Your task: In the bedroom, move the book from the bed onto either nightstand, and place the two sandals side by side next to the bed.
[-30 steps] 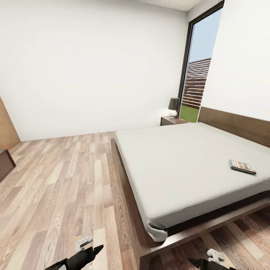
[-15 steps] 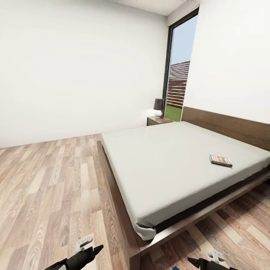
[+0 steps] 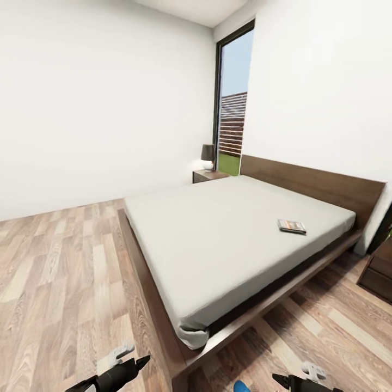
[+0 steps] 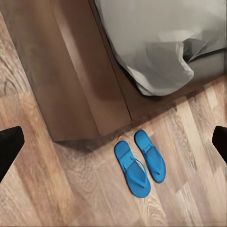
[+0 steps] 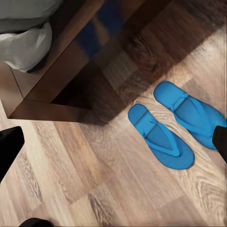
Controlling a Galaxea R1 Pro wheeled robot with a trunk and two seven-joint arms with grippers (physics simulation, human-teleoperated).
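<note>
The book (image 3: pixel 292 226) lies flat on the grey mattress of the bed (image 3: pixel 228 234), toward the headboard side. One nightstand (image 3: pixel 209 175) stands at the bed's far side by the window, with a lamp on it. The two blue sandals (image 4: pixel 132 169) (image 4: pixel 150 156) lie side by side on the floor just off the bed's foot corner. The right wrist view shows the pair (image 5: pixel 161 136) (image 5: pixel 191 113) too, and one blue tip (image 3: pixel 240 387) peeks in at the head view's lower edge. My left gripper (image 3: pixel 128 369) (image 4: pixel 115 142) and right gripper (image 3: pixel 294 381) (image 5: pixel 115 142) hang open and empty above the floor.
A dark brown cabinet with drawers (image 3: pixel 378 272) stands at the right, beside the headboard's near end. The bed frame's corner (image 3: pixel 182 370) juts out between my arms. Wood-plank floor (image 3: pixel 60 283) stretches to the left. A tall window (image 3: pixel 233 109) is behind the far nightstand.
The whole view has swung right, so the camera moved: bed and book sit further left in frame, and the right-hand cabinet and a sandal tip have come into view. Both arms look unchanged.
</note>
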